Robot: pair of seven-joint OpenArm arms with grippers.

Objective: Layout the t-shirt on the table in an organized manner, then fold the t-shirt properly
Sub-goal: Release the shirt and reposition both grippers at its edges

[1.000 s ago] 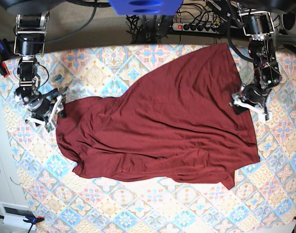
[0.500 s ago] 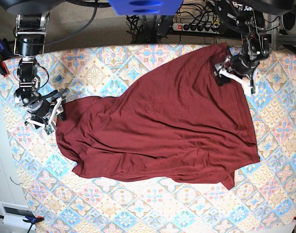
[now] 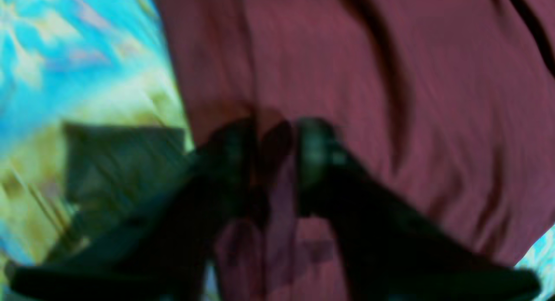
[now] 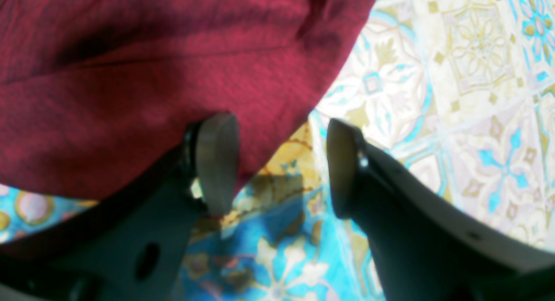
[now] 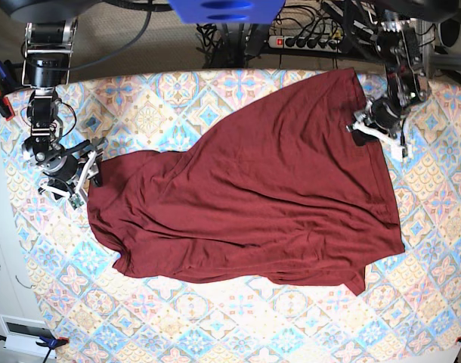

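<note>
Two end effectors beside t-shirt (image 5: 253,189)

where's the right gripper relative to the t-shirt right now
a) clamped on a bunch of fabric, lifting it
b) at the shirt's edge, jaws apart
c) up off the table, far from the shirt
b: in the right wrist view the right gripper has its jaws apart at the edge of the t-shirt, with the patterned table showing between them.

Surface: table (image 5: 215,325), cloth of pastel diamond tiles with floral medallions.
Lying on it: t-shirt (image 5: 253,204), dark maroon, spread loosely, wrinkled.
</note>
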